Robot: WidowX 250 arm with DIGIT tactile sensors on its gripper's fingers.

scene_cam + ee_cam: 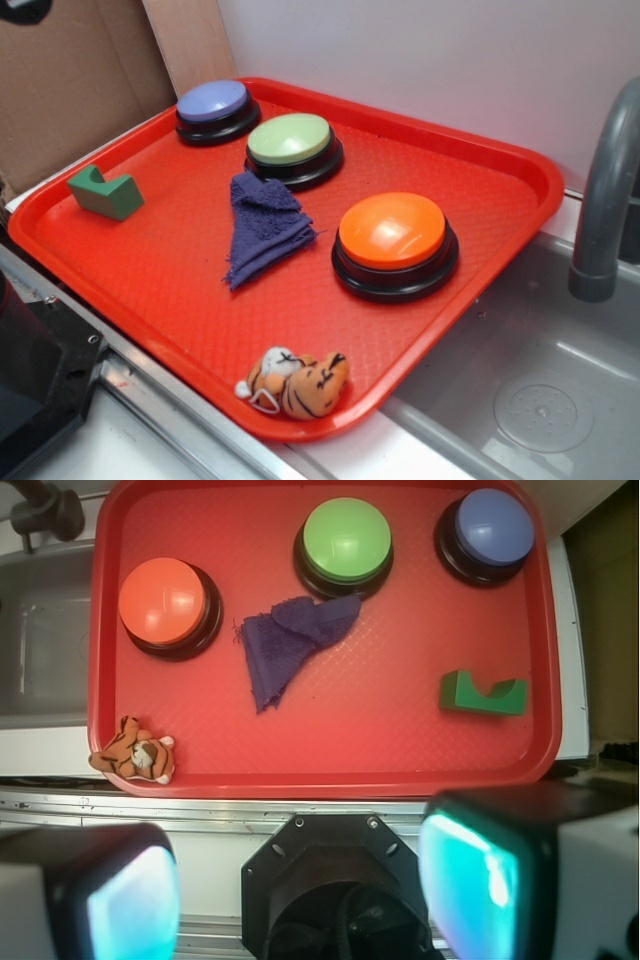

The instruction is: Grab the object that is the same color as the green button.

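A small dark green block (pixel 105 192) (pixel 484 693) with a U-shaped notch on top sits on the red tray (pixel 180 290) (pixel 400 750), near the tray's left edge in the exterior view. The pale-green button (pixel 292 143) (pixel 346 540) on a black base stands at the tray's back middle. In the wrist view my gripper (pixel 300 890) hangs high above the robot's black base, off the tray's near edge. It is open with nothing between its two cyan pads (pixel 470 880). The exterior view does not show the gripper.
A lavender-blue button (pixel 214 106) (pixel 490 530), an orange button (pixel 393 240) (pixel 166 604), a crumpled purple-blue cloth (pixel 262 226) (pixel 290 640) and a small toy tiger (pixel 298 382) (pixel 133 756) share the tray. A sink basin (pixel 530 370) and grey faucet (pixel 605 190) lie to the right.
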